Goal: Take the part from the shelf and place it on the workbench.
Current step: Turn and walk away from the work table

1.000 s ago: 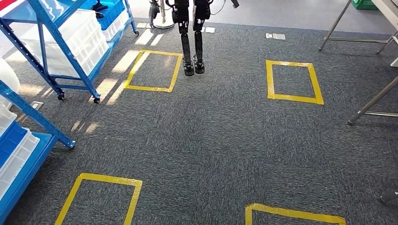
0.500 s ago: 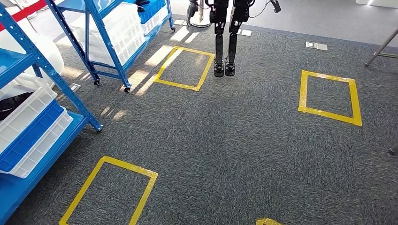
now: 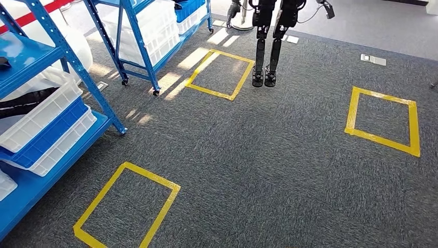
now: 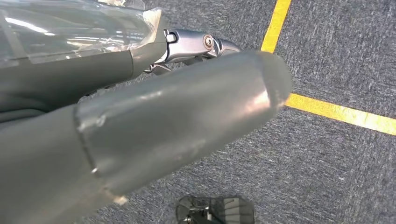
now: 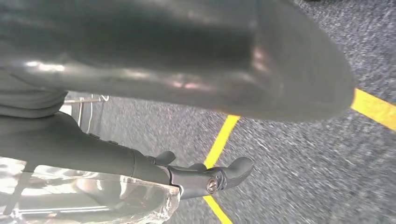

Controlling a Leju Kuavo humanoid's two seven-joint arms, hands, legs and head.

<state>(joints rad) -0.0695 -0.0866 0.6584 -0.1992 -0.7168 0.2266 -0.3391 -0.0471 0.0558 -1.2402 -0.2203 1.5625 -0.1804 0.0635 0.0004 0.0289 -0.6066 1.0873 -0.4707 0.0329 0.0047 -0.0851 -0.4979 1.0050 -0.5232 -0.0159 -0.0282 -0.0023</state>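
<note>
- Part: I cannot pick it out for certain. A dark thing (image 3: 20,101) lies in the upper white bin (image 3: 49,108) on the near blue shelf (image 3: 77,70) at the robot's left. That may be it, but it is too small and cut off to tell.
- Over the last second the whole head view has swung: the near shelf and its stacked bins, with a blue bin (image 3: 51,132) under the white one, have come much further into the picture. The yellow tape square (image 3: 126,206) on the carpet (image 3: 258,155) has slid towards the middle. This is the camera turning with the robot, not the things moving.
- The second blue shelf (image 3: 134,36) and another robot's legs (image 3: 266,51) stand further off.
- Left hand (image 4: 140,121): hangs over the carpet, its fingers (image 4: 198,44) stretched out and apart from the thumb, holding nothing.
- Right hand (image 5: 163,65): likewise over the carpet, fingers (image 5: 219,175) extended and apart from the thumb, nothing between them.
- Judged from this, the task is at its very start: the robot is turning to face the shelf. The reach, the grasp and the carry to the desk all remain.
</note>
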